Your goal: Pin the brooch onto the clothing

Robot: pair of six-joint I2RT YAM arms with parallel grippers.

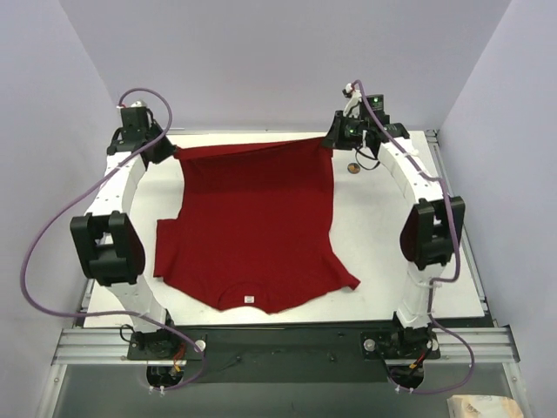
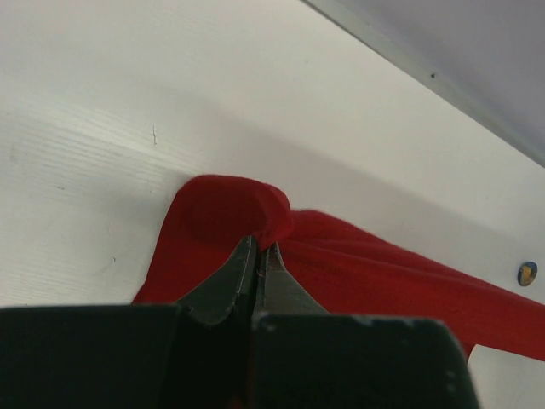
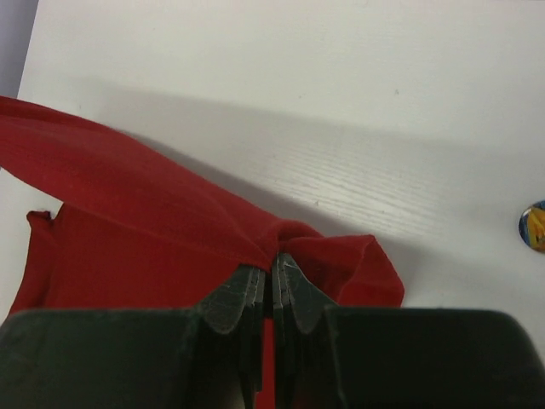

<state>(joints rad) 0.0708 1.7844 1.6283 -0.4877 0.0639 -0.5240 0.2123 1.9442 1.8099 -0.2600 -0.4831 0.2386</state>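
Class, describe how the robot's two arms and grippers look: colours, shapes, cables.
The left arm and right arm are white with bulky black joints, each trailing a purple cable. The left gripper and right gripper are black, with tapered dark-grey fingers.

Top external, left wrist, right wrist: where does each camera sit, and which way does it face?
Top external: above and behind, looking down on table, T-shirt, left arm, right arm.
Left wrist: on the left gripper, looking past its jaws, shut on a far T-shirt corner.
Right wrist: likewise on the right gripper, other far corner.
All three show the brooch.
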